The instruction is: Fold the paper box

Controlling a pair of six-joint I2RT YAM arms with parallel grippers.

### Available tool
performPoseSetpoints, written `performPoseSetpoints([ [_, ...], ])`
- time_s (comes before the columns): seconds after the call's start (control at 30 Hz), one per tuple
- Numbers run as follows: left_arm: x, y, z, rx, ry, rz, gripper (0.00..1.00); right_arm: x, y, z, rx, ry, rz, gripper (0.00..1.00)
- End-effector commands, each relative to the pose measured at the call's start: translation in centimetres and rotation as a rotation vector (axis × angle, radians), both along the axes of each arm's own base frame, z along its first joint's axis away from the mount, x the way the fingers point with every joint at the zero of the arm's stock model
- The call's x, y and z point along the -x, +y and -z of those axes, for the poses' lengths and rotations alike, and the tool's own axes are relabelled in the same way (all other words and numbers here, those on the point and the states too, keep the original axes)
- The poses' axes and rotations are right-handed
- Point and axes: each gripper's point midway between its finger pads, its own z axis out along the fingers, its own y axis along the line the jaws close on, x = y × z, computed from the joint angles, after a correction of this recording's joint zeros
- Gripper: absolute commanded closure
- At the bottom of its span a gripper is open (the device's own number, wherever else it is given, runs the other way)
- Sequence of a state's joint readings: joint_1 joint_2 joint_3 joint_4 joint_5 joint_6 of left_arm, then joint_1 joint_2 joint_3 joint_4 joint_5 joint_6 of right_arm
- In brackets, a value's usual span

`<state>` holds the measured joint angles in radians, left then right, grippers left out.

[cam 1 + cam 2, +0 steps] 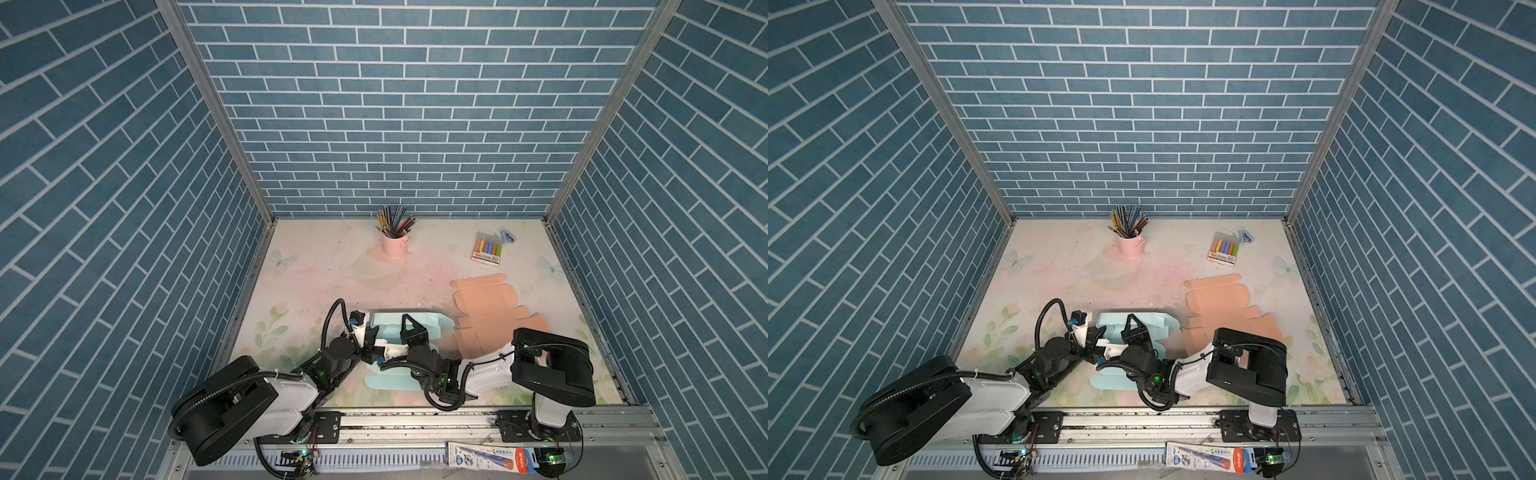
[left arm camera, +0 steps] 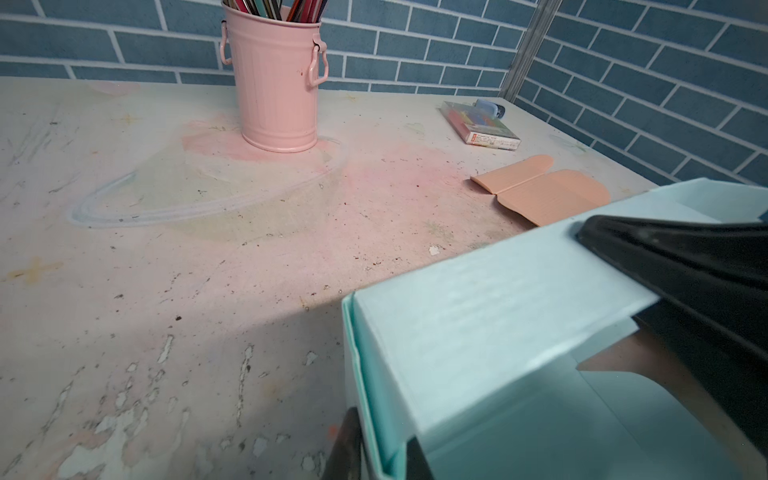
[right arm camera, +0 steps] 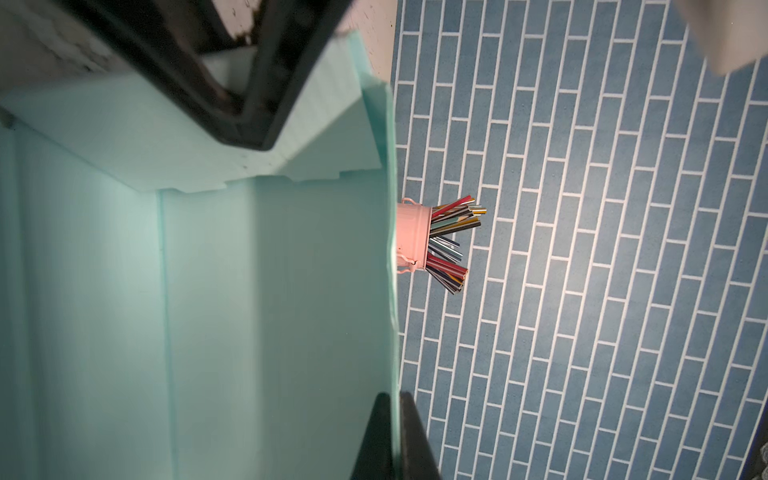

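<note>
At 6 o'clock the left gripper [image 2: 380,451] pinches nearly shut on the left wall of the one blue box [image 1: 428,324], whose far wall the right gripper [image 3: 395,440] clamps, with one pencil cup [image 1: 394,245] at 12, one marker pack [image 1: 487,248] at 1, overlapping cardboard flats [image 1: 486,301] at 3, on a stained flowered table [image 1: 316,270] inside blue brick walls [image 1: 415,124].

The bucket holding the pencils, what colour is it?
Pink bucket; the left wrist view shows it best.
</note>
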<state>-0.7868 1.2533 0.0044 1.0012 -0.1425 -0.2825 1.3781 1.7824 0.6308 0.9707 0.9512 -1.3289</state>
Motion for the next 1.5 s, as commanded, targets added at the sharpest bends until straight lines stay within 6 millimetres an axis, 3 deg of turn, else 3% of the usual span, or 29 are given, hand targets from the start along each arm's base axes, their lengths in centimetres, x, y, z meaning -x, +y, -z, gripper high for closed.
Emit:
performPoseSetpoints([
  [0.0,0.7,-0.2,0.0,0.002,-0.012,0.027,0.88,1.0,0.6,-0.3,-0.057,0.025,-0.028,0.82],
  [0.27,0.7,0.4,-0.2,-0.006,-0.023,0.005,0.91,1.8,-0.2,-1.9,-0.214,0.193,-0.004,0.58],
  [0.53,0.6,0.8,-0.2,-0.026,-0.025,-0.015,0.91,4.8,0.9,-4.4,-0.439,0.486,-0.071,0.33],
  [0.7,0.5,1.0,-0.2,-0.042,-0.034,-0.025,0.91,7.0,3.0,-6.5,-0.584,0.7,-0.144,0.29],
  [0.87,0.3,1.1,-0.5,-0.047,-0.041,-0.034,0.9,8.2,5.2,-10.3,-0.749,0.923,-0.237,0.31],
  [0.97,0.3,1.0,-0.4,-0.054,-0.039,-0.03,0.9,5.9,5.1,-11.6,-0.872,1.077,-0.204,0.32],
  [1.07,0.2,0.9,-0.3,-0.061,-0.038,-0.027,0.9,1.9,4.1,-10.7,-0.967,1.254,-0.082,0.35],
  [1.17,0.2,0.7,-0.2,-0.07,-0.037,-0.023,0.9,-0.3,3.4,-9.1,-1.021,1.385,-0.002,0.37],
  [1.47,0.1,-0.1,0.0,-0.101,-0.036,-0.012,0.9,-1.0,3.4,-3.9,-1.051,1.575,0.117,0.41],
])
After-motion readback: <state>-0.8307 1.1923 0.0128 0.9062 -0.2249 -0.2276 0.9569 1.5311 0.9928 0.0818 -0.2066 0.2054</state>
